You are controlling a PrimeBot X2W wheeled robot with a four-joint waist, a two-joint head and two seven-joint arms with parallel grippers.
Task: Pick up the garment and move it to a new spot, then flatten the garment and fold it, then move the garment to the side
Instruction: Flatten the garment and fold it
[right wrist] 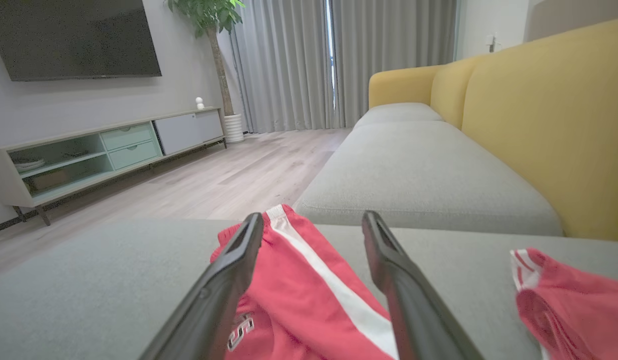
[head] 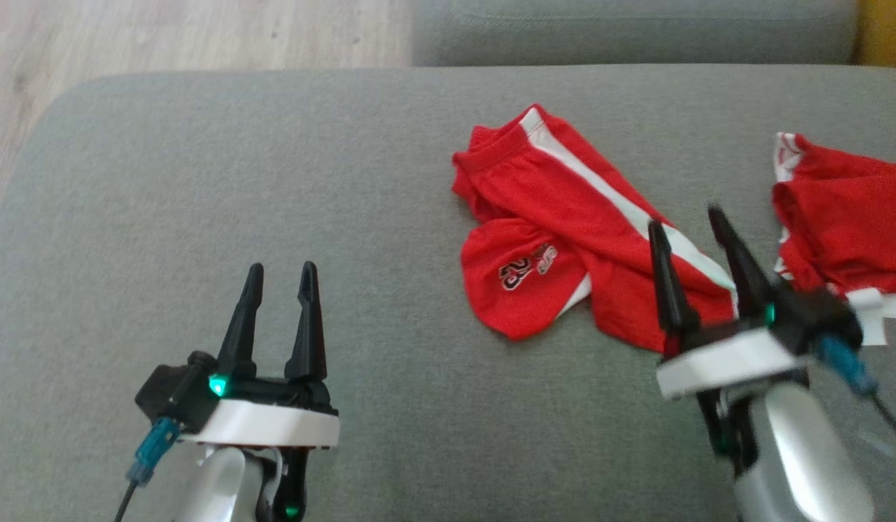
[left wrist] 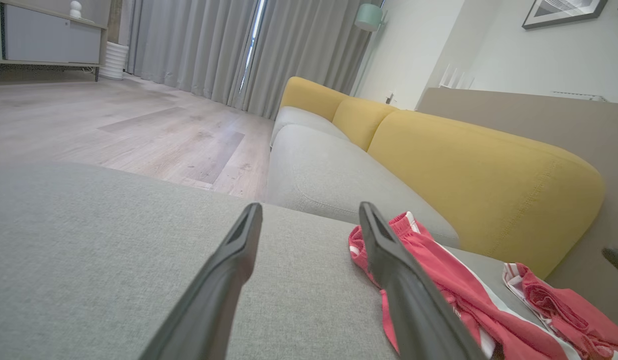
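Red jersey cloth, thin and limp: the garment (head: 564, 217) is a pair of shorts with a white side stripe (head: 600, 188). It lies crumpled on the grey cushion (head: 274, 145), right of the middle, with one leg turned over so that a printed number (head: 524, 270) faces up. I judge it light, soft and a little slick, so it is likely to sag and slip out of a shallow pinch. The thicker waistband (head: 491, 156) at the far end looks the surest hold, taken at two points to spread it.

The right gripper (head: 683, 217) is over the near right leg, jaws wide apart and holding nothing; whether its tips touch the cloth I cannot tell. The left gripper (head: 282, 270) is just as wide open and empty, over bare cushion well to the left.

The right gripper's body hides the end of that leg, and the layers underneath cannot be made out. A second red garment (head: 847, 217) nearby is cut off by the head view's right edge
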